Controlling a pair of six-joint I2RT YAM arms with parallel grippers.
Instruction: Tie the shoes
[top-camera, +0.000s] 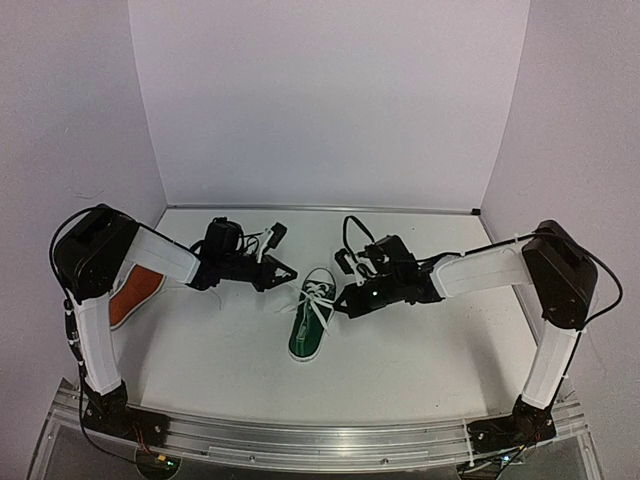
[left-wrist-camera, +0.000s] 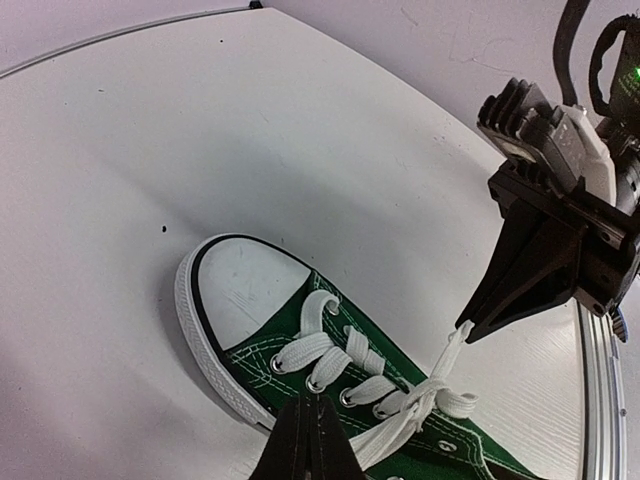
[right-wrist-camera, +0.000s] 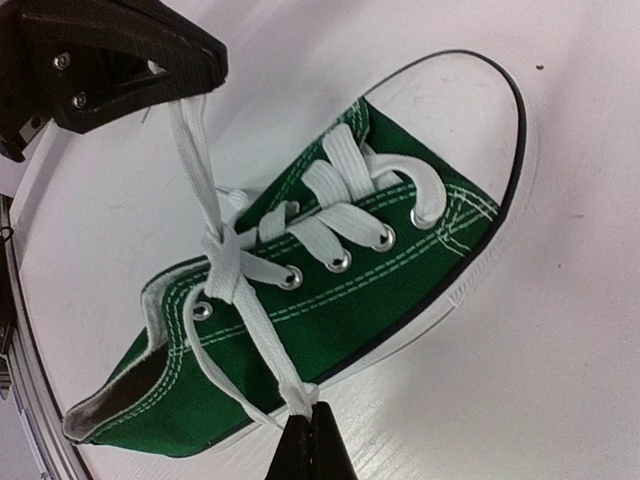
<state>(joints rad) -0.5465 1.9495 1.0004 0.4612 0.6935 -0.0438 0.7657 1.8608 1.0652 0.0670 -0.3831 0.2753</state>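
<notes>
The dark green sneaker (top-camera: 306, 330) with white laces (top-camera: 318, 298) lies mid-table, toe toward the back. Its laces are crossed in a knot (right-wrist-camera: 222, 262) over the top eyelets. My left gripper (top-camera: 292, 272) is shut on one lace end, stretched taut away from the knot; it shows in the right wrist view (right-wrist-camera: 165, 80). My right gripper (right-wrist-camera: 312, 415) is shut on the other lace strand (right-wrist-camera: 260, 340) close to the knot; it also shows in the left wrist view (left-wrist-camera: 468, 328). The orange-red sneaker (top-camera: 135, 293) lies at the left, partly hidden by my left arm.
White walls close the table on the back and both sides. A metal rail (top-camera: 320, 440) runs along the near edge with both arm bases on it. Cables (top-camera: 352, 232) loop above the right wrist.
</notes>
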